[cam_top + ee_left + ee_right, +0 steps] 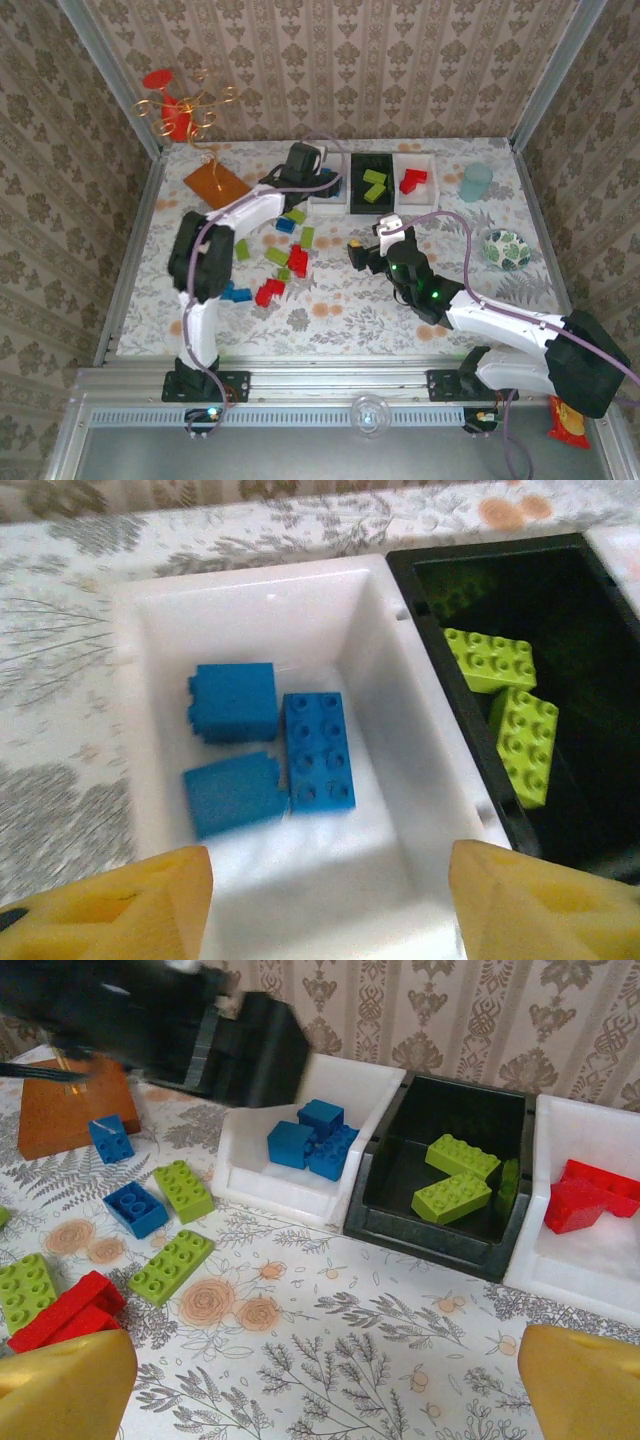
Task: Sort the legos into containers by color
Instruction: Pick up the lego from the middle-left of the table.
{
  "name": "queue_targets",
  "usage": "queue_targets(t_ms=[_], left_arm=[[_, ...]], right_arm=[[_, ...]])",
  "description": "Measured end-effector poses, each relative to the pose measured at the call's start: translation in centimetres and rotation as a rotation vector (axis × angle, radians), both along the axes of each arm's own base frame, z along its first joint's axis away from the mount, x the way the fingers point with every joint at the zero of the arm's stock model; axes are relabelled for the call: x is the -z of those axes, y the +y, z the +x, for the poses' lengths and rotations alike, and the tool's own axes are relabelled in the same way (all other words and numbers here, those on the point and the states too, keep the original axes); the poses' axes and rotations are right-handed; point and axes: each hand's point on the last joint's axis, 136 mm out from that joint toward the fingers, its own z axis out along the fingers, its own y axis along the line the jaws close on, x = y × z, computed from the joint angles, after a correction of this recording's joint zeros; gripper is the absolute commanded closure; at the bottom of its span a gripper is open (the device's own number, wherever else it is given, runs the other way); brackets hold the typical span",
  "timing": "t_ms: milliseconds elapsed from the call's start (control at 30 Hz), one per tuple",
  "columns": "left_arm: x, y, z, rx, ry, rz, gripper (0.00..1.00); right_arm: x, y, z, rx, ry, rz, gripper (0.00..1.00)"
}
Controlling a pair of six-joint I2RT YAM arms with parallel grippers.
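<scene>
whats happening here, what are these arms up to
Two arms are sorting legos by color. The left claw hangs open over the left white bin, which holds three blue bricks. The black bin has lime green bricks, the right white bin red bricks. The right claw is open and empty above the table, where loose bricks in all three colors lie unsorted.

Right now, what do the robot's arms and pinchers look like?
Both arms are white tubes with chunky black joints. A thin purple cable runs along the left arm and loops over the right arm, which has little green lights. The left gripper and right gripper have yellow wedge-shaped fingers.
</scene>
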Motion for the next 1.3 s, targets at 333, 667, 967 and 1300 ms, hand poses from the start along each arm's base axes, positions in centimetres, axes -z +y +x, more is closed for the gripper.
queue_targets(t_ms=[333, 667, 967, 1300], left_arm=[[-1.7, 11.4, -10.7, -0.125, -0.061, 0.030, 0.31], [2.5, 21.7, -13.5, -0.358, 0.091, 0.100, 0.29], [8.0, 23.9, -12.1, -0.415, 0.298, 0.143, 0.29], [12.9, 22.8, -10.5, -0.387, 0.433, 0.155, 0.41]], right_arm=[[0.2, 1.2, -0.3, -0.065, 0.014, 0.018, 0.01], [1.9, 1.6, -0.1, -0.076, 0.050, -0.009, 0.01], [2.1, 1.6, -0.1, -0.075, 0.055, -0.013, 0.00], [2.0, 1.6, -0.1, -0.075, 0.054, -0.014, 0.00]])
